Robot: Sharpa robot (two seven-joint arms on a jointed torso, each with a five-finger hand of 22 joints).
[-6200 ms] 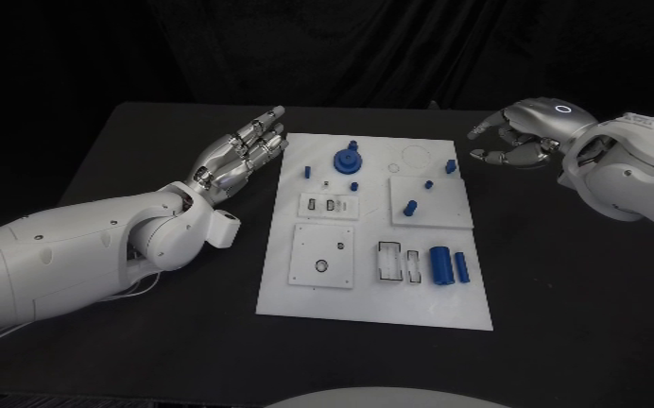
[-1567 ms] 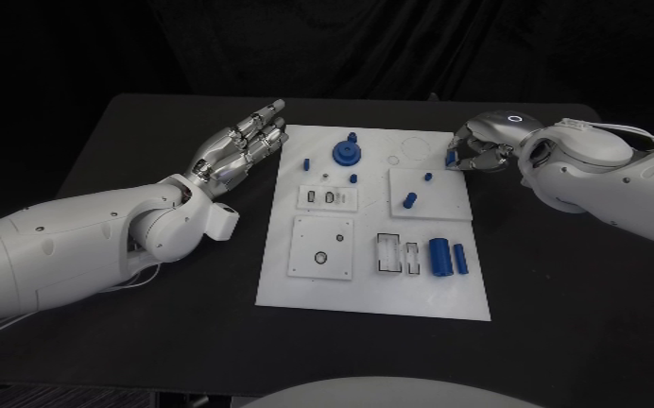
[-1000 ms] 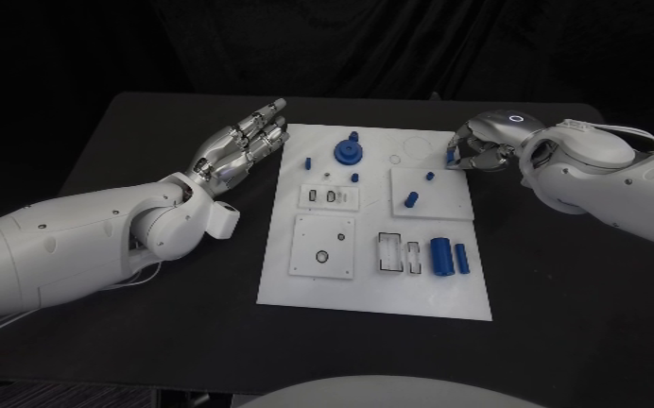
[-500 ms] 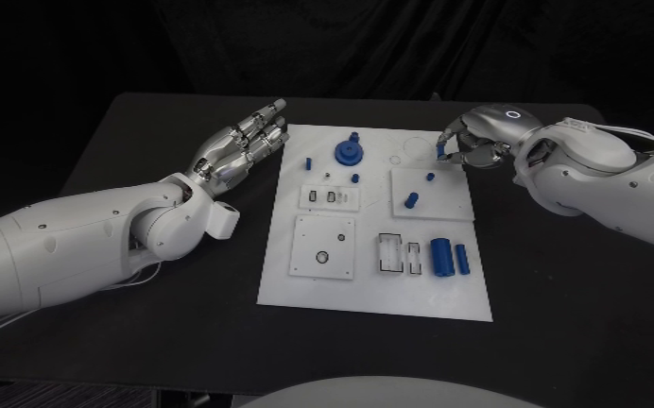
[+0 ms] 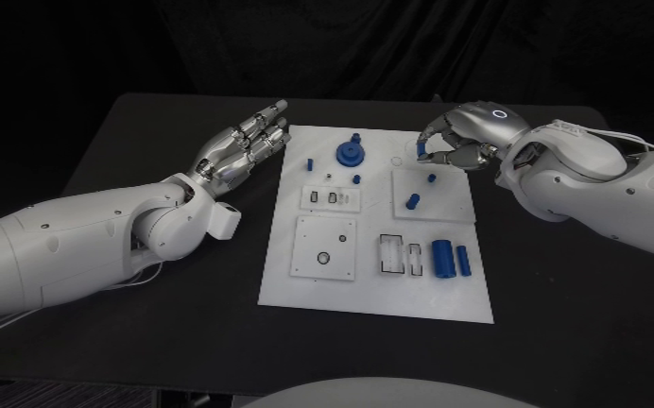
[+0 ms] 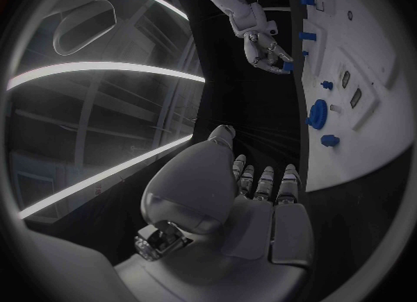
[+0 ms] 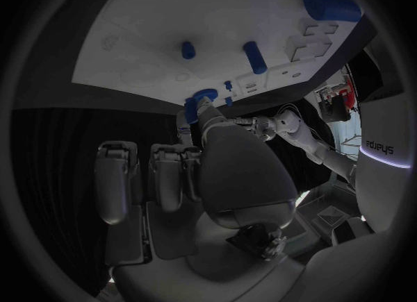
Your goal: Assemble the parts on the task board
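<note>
The white task board (image 5: 375, 280) lies mid-table. On it are a blue gear (image 5: 349, 154), small blue pegs (image 5: 412, 202) and two blue cylinders (image 5: 440, 259) near the front right. My right hand (image 5: 459, 142) hovers over the board's far right corner and pinches a small blue peg (image 5: 420, 149) in its fingertips. The right wrist view shows the peg (image 7: 191, 113) at the thumb tip, above the board (image 7: 217, 10). My left hand (image 5: 246, 148) is held open in the air beside the board's left edge, holding nothing. It also shows in the left wrist view (image 6: 260, 198), with the right hand (image 6: 263, 45) beyond it.
White insert plates with slots (image 5: 330, 198) and a ring hole (image 5: 323, 259) sit on the board. A faint round outline (image 5: 409, 155) lies just below the held peg. Black table (image 5: 163, 332) surrounds the board.
My right hand reached the peg at the board's far right, closed on it and carried it leftwards over the board. The left arm has stayed still.
</note>
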